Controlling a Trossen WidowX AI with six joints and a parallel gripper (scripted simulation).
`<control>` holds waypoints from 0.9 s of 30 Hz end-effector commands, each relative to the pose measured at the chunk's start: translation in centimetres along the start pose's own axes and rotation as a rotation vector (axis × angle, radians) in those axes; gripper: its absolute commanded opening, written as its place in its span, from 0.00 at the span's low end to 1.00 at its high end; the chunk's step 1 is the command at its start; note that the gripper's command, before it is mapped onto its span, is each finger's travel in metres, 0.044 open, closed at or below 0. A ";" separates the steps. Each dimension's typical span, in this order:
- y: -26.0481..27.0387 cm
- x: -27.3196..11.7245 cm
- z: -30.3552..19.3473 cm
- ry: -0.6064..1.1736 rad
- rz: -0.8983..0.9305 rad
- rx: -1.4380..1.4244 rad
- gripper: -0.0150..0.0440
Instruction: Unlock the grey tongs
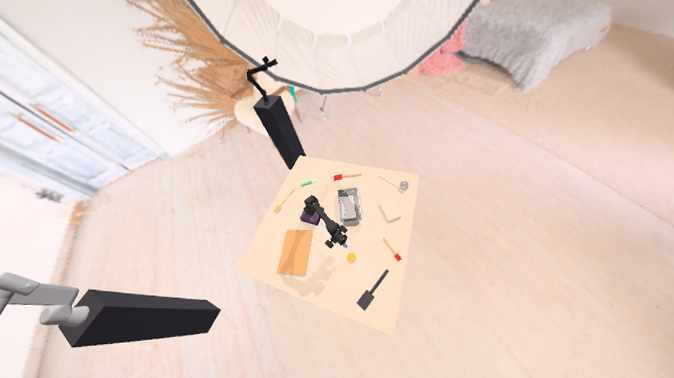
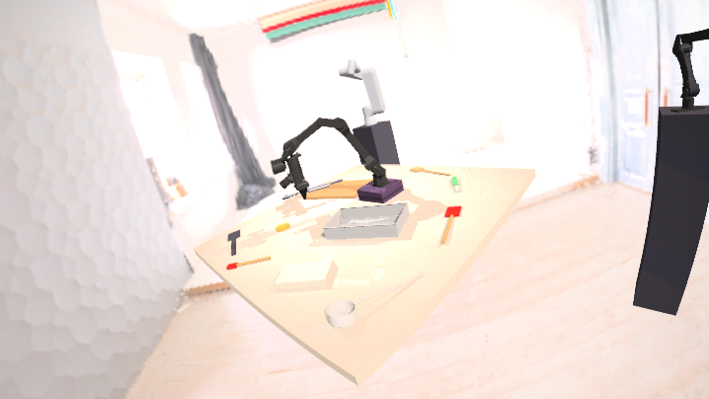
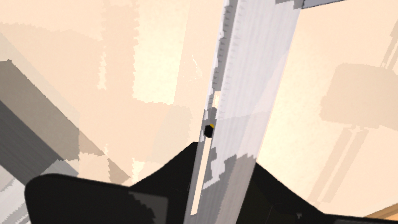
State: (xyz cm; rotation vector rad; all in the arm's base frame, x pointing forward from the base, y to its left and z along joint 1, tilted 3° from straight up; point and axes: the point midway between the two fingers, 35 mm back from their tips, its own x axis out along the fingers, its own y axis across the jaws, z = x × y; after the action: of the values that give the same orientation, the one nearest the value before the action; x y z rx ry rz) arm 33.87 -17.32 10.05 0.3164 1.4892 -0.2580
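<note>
My gripper (image 2: 303,195) (image 3: 215,152) is shut on the grey tongs (image 2: 321,187) (image 3: 250,85). It holds them above the table, past the roasting tin. In the exterior view the tongs run roughly level, slightly slanted, and overlap the board in the picture. In the wrist view their arms lie close together, with a narrow slot between. Whether the lock has released cannot be told. The grey roasting tin (image 1: 350,220) (image 2: 361,232) stands on the table, without the tongs. The wooden board (image 1: 301,239) (image 2: 332,192) lies flat beside the purple arm base.
The purple base (image 1: 309,218) (image 2: 379,192) stands between board and tin. A yellow disc (image 1: 351,258) (image 2: 282,227), a dark spatula (image 1: 366,300), a pale block (image 1: 390,212) (image 2: 304,274) and a ladle-like pan (image 2: 340,313) lie around the table. Red-headed and wooden utensils lie near the edges.
</note>
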 end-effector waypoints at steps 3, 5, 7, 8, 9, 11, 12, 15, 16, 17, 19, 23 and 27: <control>-2.3 -0.1 -0.4 -0.001 0.003 0.050 0.00; -2.5 -0.1 -0.5 -0.001 0.003 0.058 0.00; -3.0 -0.1 -0.6 -0.002 0.000 0.070 0.00; -3.3 -0.1 -0.7 -0.002 0.000 0.078 0.00; -3.8 -0.1 -0.8 -0.001 -0.003 0.088 0.00; -4.8 -0.1 -1.1 -0.001 -0.004 0.113 0.00; -5.5 -0.1 -1.3 0.000 -0.005 0.128 0.00; -7.3 -0.2 -2.0 0.000 -0.008 0.171 0.00; -7.9 -0.2 -2.2 0.000 -0.009 0.186 0.00; -8.5 -0.2 -2.4 -0.001 -0.009 0.198 0.00; -9.7 -0.2 -3.0 0.000 -0.011 0.228 0.00; -12.1 -0.2 -4.1 0.000 -0.015 0.288 0.00; -14.3 -0.2 -5.5 0.002 -0.018 0.348 0.00</control>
State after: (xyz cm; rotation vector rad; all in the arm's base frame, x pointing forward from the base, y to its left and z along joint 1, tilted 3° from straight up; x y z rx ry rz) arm 25.30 -27.33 9.40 0.5500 1.4538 -0.4940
